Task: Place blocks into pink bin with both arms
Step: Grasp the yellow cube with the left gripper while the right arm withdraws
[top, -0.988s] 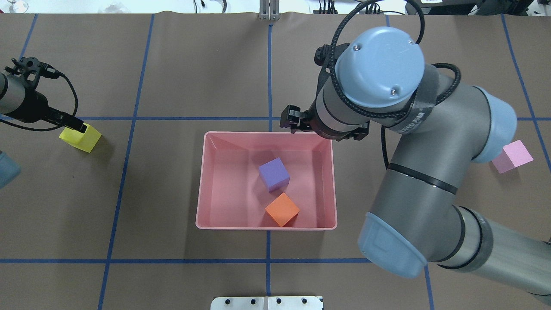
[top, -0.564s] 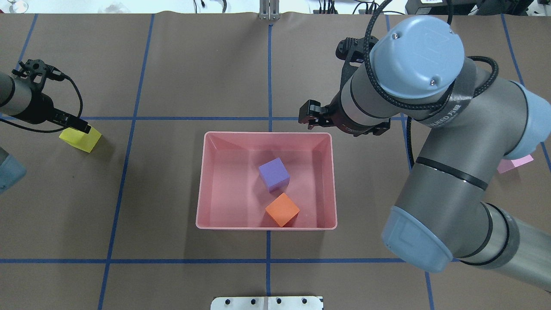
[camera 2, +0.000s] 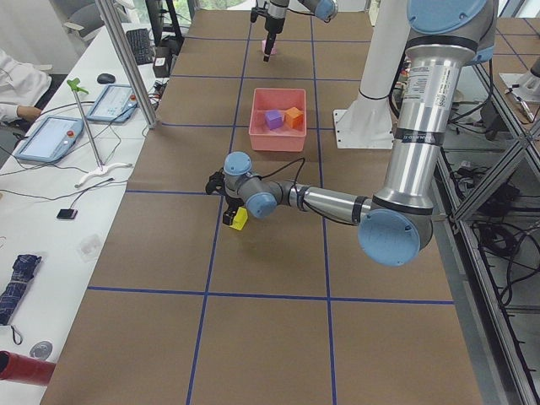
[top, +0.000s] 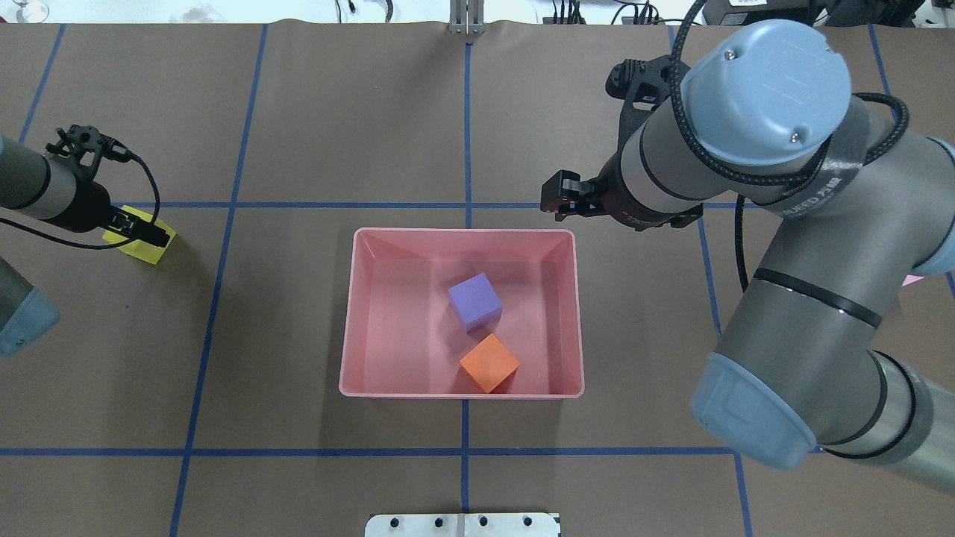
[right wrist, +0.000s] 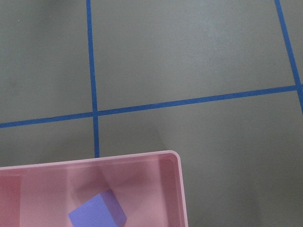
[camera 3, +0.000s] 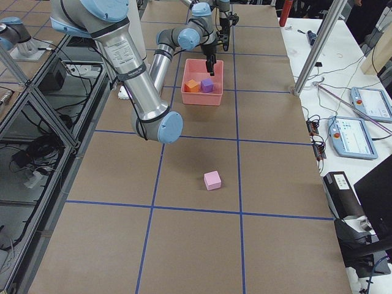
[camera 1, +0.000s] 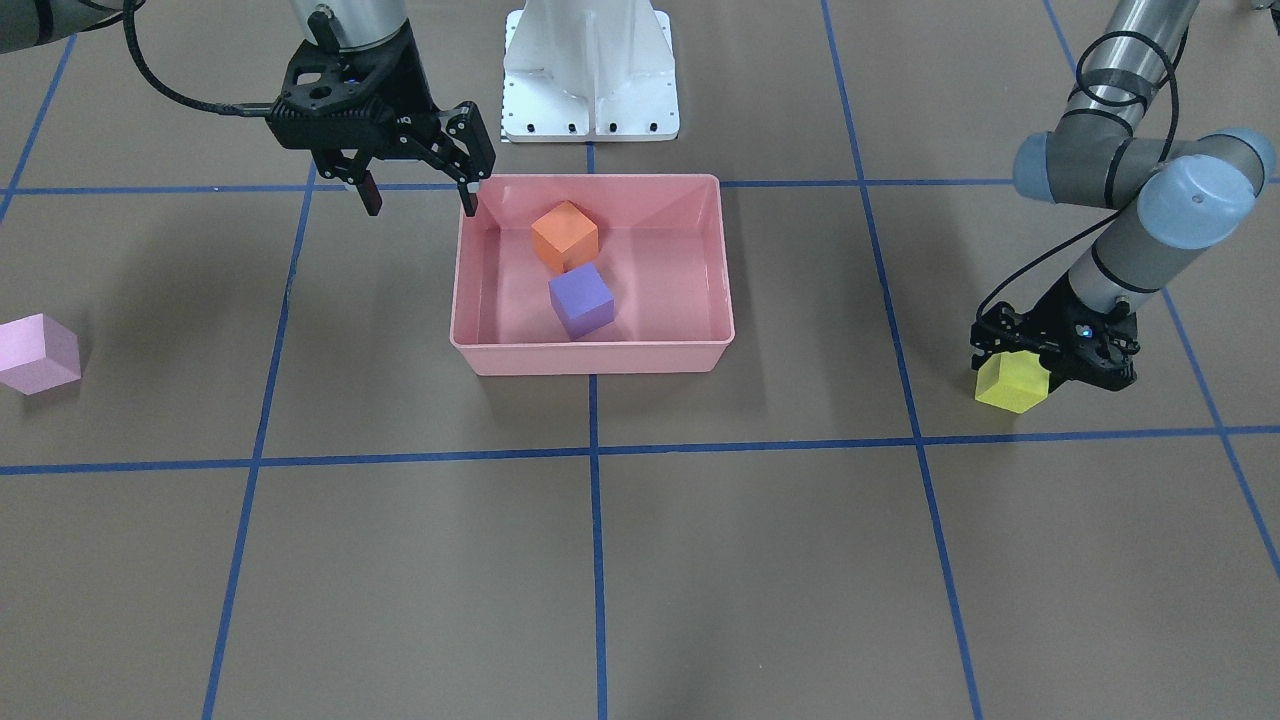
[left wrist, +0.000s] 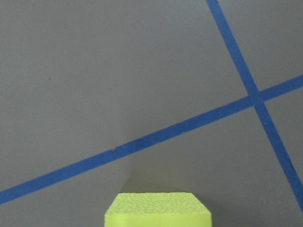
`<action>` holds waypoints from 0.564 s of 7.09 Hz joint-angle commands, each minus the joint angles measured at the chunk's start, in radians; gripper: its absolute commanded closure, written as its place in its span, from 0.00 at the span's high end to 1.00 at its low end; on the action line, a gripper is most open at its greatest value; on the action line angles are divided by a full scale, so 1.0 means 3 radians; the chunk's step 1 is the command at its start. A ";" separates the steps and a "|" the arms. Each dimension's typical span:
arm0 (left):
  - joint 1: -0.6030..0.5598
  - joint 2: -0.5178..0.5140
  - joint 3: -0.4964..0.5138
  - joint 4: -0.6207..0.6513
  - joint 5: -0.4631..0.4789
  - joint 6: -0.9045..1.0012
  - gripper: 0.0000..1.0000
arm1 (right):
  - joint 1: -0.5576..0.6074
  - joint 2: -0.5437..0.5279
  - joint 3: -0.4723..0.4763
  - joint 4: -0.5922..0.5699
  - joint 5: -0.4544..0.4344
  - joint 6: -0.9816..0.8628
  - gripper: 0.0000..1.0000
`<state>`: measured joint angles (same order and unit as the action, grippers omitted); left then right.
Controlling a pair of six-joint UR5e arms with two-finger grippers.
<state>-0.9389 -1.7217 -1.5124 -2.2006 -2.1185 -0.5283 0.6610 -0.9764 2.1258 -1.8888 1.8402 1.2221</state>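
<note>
Right gripper (camera 1: 421,198) has shifted toward the right of the overhead frame since a second ago, off the far rim of the pink bin (top: 348,321) and now outside its upper right corner. Left gripper (top: 149,235) has come lower onto the yellow block (camera 1: 1012,385) and covers more of it than before. The right arm has also swung across the light pink block (camera 1: 38,352), which in the overhead view is now reduced to a sliver at the right edge.

Right gripper: fingers spread wide, nothing between them. In the front-facing view one fingertip hangs over the bin's upper left corner and the other is outside the bin. Its wrist camera shows a corner of the bin at lower left, with the purple block (top: 474,300) inside.

Left gripper: set directly over the yellow block at the left edge of the overhead frame. Whether its fingers are pressed against the block cannot be determined. Its wrist camera shows only the block's top at bottom centre, no fingers.

Pink bin: centre of the overhead frame, flat on the brown table (top: 336,112). It contains the purple block near mid-floor and the orange block (top: 489,363) by the lower wall. The two sit just beside each other; contact cannot be confirmed.

Light pink block: on the table at the left edge of the front-facing view, well apart from the bin.
</note>
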 commanded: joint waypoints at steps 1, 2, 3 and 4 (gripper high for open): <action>0.0010 0.0012 0.0000 0.0008 0.0066 0.0007 0.61 | 0.0249 -0.0130 0.0001 0.0012 0.0261 -0.0365 1.00; 0.0010 0.0012 0.0000 0.0008 0.0067 0.0007 0.60 | 0.0514 -0.0201 -0.0004 0.0012 0.0531 -0.0660 1.00; 0.0010 -0.0023 -0.0041 0.0013 0.0062 -0.0003 0.53 | 0.0765 -0.0308 -0.0019 0.0007 0.0726 -0.1023 1.00; 0.0005 -0.0024 -0.0239 0.0104 0.0026 -0.0034 0.43 | 0.1010 -0.0466 -0.0050 0.0017 0.0865 -0.1446 1.00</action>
<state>-0.9359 -1.7252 -1.5343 -2.1911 -2.1024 -0.5303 0.8717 -1.0657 2.1197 -1.8857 2.0375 0.9347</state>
